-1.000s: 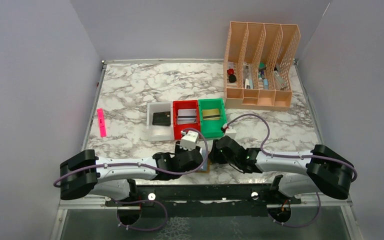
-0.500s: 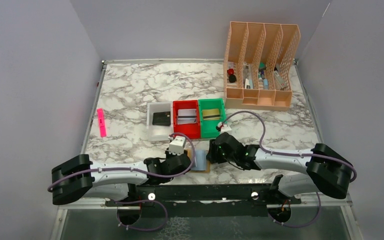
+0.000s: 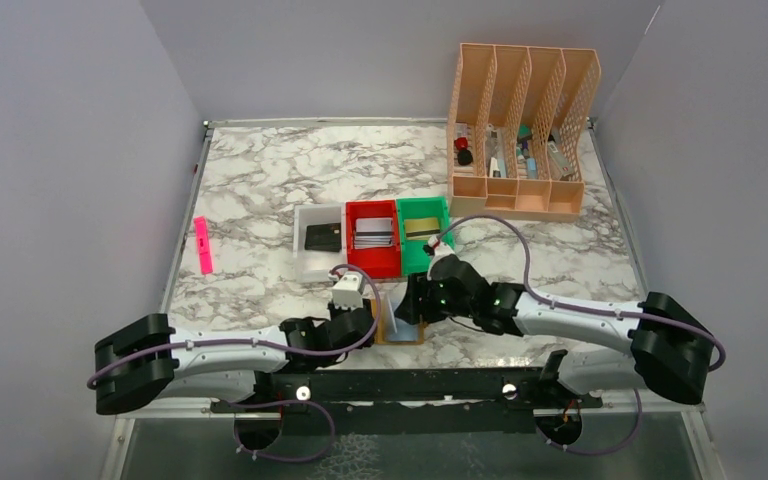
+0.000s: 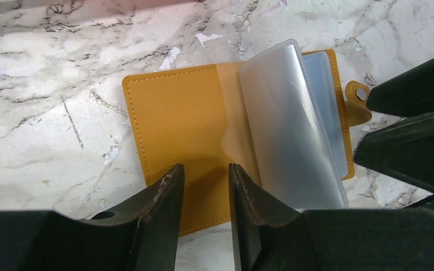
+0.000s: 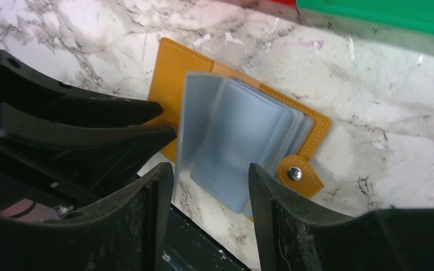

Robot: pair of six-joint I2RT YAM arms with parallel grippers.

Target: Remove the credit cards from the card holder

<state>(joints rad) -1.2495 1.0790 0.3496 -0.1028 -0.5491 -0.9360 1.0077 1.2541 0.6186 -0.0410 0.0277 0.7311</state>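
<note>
Left gripper (image 4: 204, 172) is hovering low over the open flap of the card holder (image 4: 181, 124), its jaws standing a little apart with bare tan cover showing in the gap and nothing clamped between them. The right gripper (image 5: 210, 168) is reaching in from the other side with its jaws spread wider and also empty, and the clear sleeves (image 5: 231, 141) are rising just ahead of its fingertips. The holder is lying opened out on the marble table (image 3: 260, 180) near the front edge, between the two grippers and just in front of the red bin (image 3: 372, 265) and green bin (image 3: 422, 258). Its snap tab (image 5: 296, 175) is pointing toward the right gripper. The sleeves are fanning up off the spine and looking blurred, so it is not possible to tell whether any card is sitting inside them. The holder is likely light and bendy, and it probably slides easily on the smooth stone. The sleeves look thin, floppy and slick, so pinching one would probably lift the whole holder. A better hold is likely the left fingers pressing the flat cover down while the right fingers are taking a stiff card by its exposed edge at a sleeve's mouth.
</note>
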